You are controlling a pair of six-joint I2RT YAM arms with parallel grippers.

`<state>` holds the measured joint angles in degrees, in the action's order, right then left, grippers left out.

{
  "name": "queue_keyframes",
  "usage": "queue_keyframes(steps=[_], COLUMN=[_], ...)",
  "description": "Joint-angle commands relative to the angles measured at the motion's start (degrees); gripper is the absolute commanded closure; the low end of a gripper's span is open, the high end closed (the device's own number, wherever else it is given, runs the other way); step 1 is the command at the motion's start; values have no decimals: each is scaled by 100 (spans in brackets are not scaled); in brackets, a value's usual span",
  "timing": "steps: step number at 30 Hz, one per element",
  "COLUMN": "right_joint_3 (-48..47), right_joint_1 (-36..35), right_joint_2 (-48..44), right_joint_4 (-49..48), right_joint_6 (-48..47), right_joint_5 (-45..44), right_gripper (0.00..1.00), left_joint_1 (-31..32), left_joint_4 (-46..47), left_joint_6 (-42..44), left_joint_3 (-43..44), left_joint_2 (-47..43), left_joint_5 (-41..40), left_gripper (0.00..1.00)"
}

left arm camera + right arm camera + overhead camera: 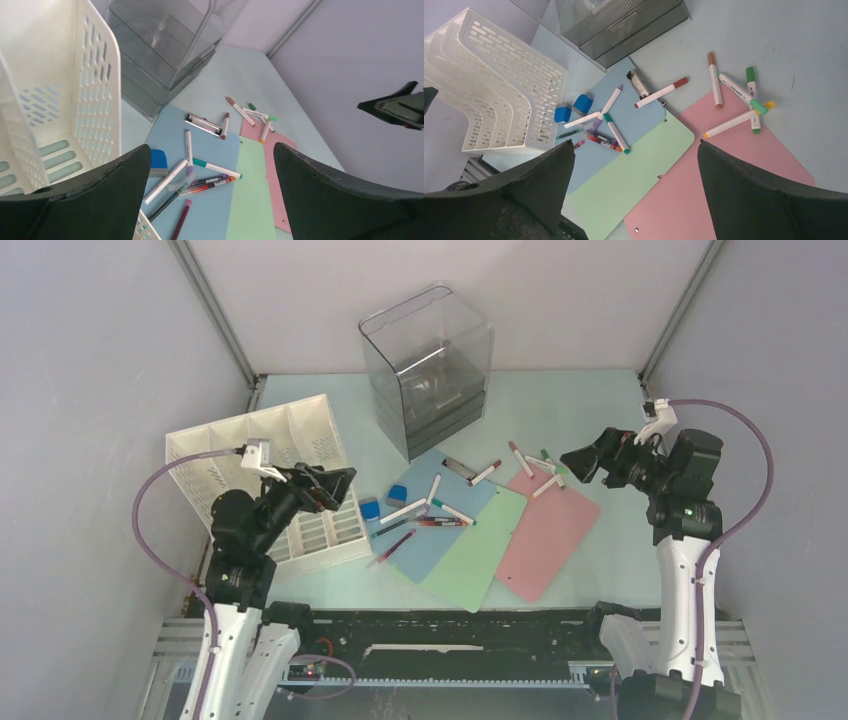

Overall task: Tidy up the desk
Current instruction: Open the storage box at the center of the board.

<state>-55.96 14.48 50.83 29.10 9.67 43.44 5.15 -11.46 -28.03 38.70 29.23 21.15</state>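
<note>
Mint-green flat table (575,405), boxed by grey walls (90,340) and a black front rail (450,625), shows open surface along its right edge; left tool (345,490) and right tool (572,468) hover released, holding nothing.

Right, counting: three flat thin sheets, a blue sheet (420,555), a green sheet (475,560), a pink sheet (550,535); two small blue blocks (398,493); one white slotted plastic file rack (250,440); one clear plastic drawer box (430,360); and loose felt-tip markers and pens (661,92), twelve as I make it.
</note>
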Motion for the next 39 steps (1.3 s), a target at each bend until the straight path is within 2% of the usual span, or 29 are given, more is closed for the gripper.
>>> queue_keyframes(steps=[1,8,13,20,24,32,39], right_joint_3=[-2,52,127,332,349,288,159], right_joint_1=[-69,-226,-361,-882,-1104,-1554,-1783], right_joint_2=[-148,-126,-74,-12,18,158,222], right_joint_4=[-276,-306,-266,409,935,1319,1622], right_joint_6=[148,-91,-556,-2687,-3645,-4197,-4513], right_joint_5=[-169,113,740,1935,2079,1579,1390], right_gripper=[0,1,0,0,0,0,0], left_joint_1=[-59,-3,437,1737,2523,3559,3872], left_joint_4=[437,686,723,703,704,657,345], left_joint_6=[-213,-489,-615,-346,-80,415,809], left_joint_3=[-120,-393,-612,-650,-525,-67,477], left_joint_2=[53,191,213,466,948,2323,3467], left_joint_5=[555,992,781,-251,-987,-2246,-2884], left_gripper=[0,0,0,0,0,0,0])
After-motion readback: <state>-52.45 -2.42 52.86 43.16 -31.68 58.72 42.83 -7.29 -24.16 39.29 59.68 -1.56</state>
